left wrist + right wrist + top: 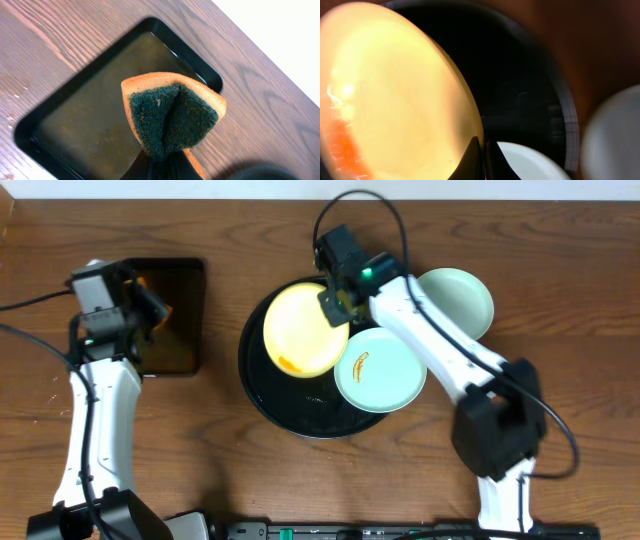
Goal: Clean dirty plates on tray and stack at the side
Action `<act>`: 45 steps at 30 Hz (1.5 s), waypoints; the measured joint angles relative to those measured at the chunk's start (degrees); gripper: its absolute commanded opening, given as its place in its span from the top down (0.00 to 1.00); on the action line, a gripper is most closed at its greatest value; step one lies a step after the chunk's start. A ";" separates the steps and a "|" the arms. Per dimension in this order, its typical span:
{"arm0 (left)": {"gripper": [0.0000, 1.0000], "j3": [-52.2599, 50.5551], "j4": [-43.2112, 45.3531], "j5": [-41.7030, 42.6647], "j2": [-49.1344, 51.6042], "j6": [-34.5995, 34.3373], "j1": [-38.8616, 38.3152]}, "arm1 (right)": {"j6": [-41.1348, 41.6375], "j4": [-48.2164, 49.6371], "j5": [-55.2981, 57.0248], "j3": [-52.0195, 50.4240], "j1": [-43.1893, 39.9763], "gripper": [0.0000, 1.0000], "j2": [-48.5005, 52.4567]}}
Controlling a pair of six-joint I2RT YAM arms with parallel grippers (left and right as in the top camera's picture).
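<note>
Your right gripper (335, 307) is clenched on the rim of the pale yellow plate (300, 325). Its 2 fingers (472, 157) stand almost together with the plate's edge pinched between them. From the jaws the plate spreads out over the round black tray (262, 395), and its orange smear (288, 363) sits at the rim farthest from the grip. The jaw side of the plate seems lifted off the tray, though the wrist view is too blurred up close to be sure.

Just beside the jaws, on the arm's side, lies the smeared mint plate (385, 375). It carries 1 short orange-brown streak and overhangs the tray's rim. The other mint plate (462, 298) rests on the wooden table (560, 240) outside the tray. It is farther from the jaws, and your right arm crosses its near edge.

Your left gripper (150, 300) is clenched on a folded sponge (170, 115) — dark green scouring face outward, tan backing wrapped round it. The sponge juts out ahead of the jaws, above the smaller rectangular black tray (65, 130). It does not touch that tray.
</note>
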 measured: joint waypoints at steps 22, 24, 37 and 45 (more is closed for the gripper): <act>0.92 0.00 8.22 0.02 19.26 7.93 1.79 | -21.11 8.22 45.72 0.00 14.14 0.99 -6.54; 0.93 -0.02 8.31 0.00 19.26 7.93 2.25 | -24.20 10.73 49.70 0.00 15.76 0.99 -6.54; 0.92 0.00 7.15 0.04 19.26 8.11 3.13 | -33.86 14.12 60.35 0.00 19.63 0.99 -6.54; 0.92 0.00 6.67 0.04 19.26 8.11 3.13 | -34.05 13.88 61.51 0.00 19.63 0.99 -6.54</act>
